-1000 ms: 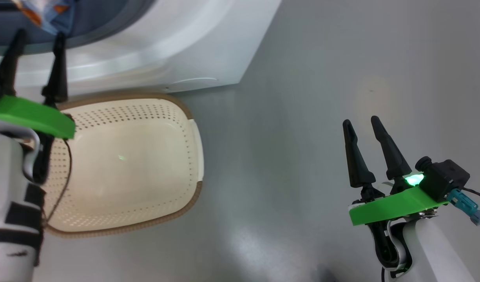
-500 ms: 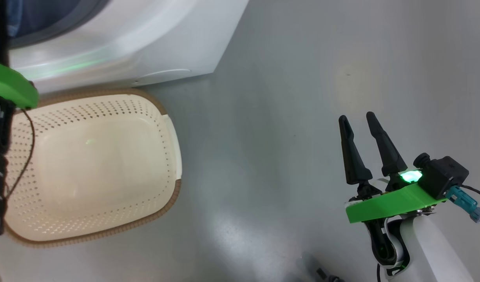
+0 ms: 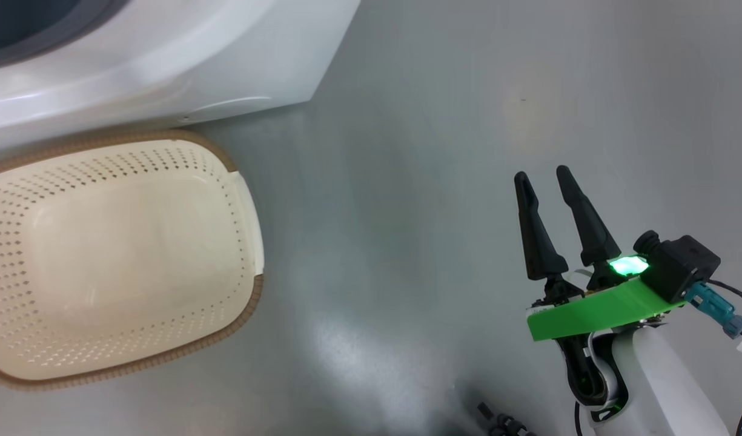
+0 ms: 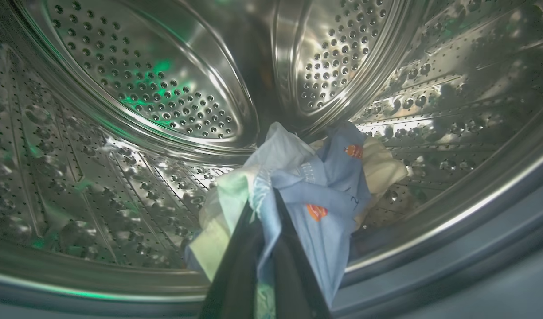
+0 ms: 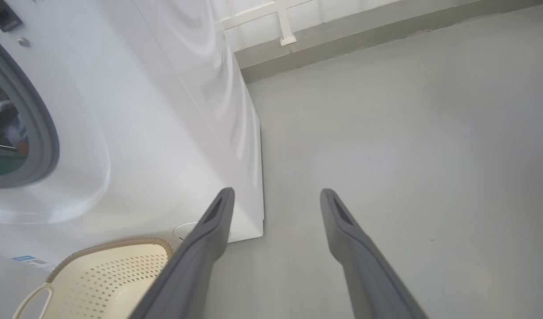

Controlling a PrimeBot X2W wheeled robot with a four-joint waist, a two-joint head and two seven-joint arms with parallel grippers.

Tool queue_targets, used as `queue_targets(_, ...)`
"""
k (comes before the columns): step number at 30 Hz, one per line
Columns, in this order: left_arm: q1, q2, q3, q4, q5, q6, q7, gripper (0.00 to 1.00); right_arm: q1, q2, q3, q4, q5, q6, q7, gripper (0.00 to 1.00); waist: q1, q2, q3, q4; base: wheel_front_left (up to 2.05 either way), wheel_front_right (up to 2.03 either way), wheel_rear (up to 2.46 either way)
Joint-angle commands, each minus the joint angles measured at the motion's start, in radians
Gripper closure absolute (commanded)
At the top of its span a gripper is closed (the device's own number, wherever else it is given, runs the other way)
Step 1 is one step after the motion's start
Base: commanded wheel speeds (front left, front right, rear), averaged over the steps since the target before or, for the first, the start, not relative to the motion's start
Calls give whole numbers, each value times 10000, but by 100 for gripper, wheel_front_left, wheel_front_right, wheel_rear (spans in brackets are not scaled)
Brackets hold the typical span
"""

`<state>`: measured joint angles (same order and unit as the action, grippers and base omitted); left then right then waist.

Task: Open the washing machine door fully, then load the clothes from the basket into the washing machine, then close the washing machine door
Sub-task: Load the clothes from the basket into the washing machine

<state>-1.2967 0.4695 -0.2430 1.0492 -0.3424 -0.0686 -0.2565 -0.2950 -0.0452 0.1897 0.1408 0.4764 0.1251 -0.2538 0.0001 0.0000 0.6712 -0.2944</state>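
My left gripper [image 4: 264, 199] is inside the steel drum [image 4: 165, 88] of the washing machine [image 3: 165, 66], shut on the clothes [image 4: 329, 177]. The bundle is light blue with orange figures and cream parts, and it hangs just above the drum's lower wall. On the floor in front of the machine stands the basket [image 3: 104, 140] with nothing in it. Over bare floor to the right, my right gripper [image 3: 541, 174] is open and holds nothing. The right wrist view has that right gripper [image 5: 276, 192], the basket [image 5: 116, 274] and the machine's front [image 5: 142, 133]. The washing machine door is out of view.
Grey floor [image 3: 407, 121] spreads to the right of the machine and the basket. A grey rubber ring [image 5: 45, 133] frames the drum opening. A wall base with a white bracket [image 5: 287, 40] runs behind the machine. Dark cable parts [image 3: 504, 424] lie by the bottom edge.
The head camera has swung, so the machine and basket slid left in the picture. My left arm and gripper have gone out of the head view at the upper left. The right gripper holds its pose.
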Motion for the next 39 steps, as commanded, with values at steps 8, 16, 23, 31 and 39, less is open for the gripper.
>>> queue_targets(8,-589,744,90,602,497,474,-53,100,30,-51,381,-245,170,56,-80,0,-1,0,105,-366,0,0,0)
queue_targets(16,-1009,693,-249,1871,631,328,357,73,200,-51,500,-223,233,56,-80,0,-1,0,-30,-536,0,0,0)
queue_targets(23,-975,567,-363,2180,538,177,545,0,223,-51,477,-188,235,56,-80,0,-1,0,-249,-457,0,0,0)
queue_targets(31,-579,102,-246,2239,171,-58,111,0,243,-51,409,-81,42,56,-80,0,-1,0,-780,-148,0,0,0)
queue_targets(39,459,-320,203,1340,-310,-229,-47,0,408,-51,254,42,-280,56,-80,0,-1,0,-1477,248,0,0,0)
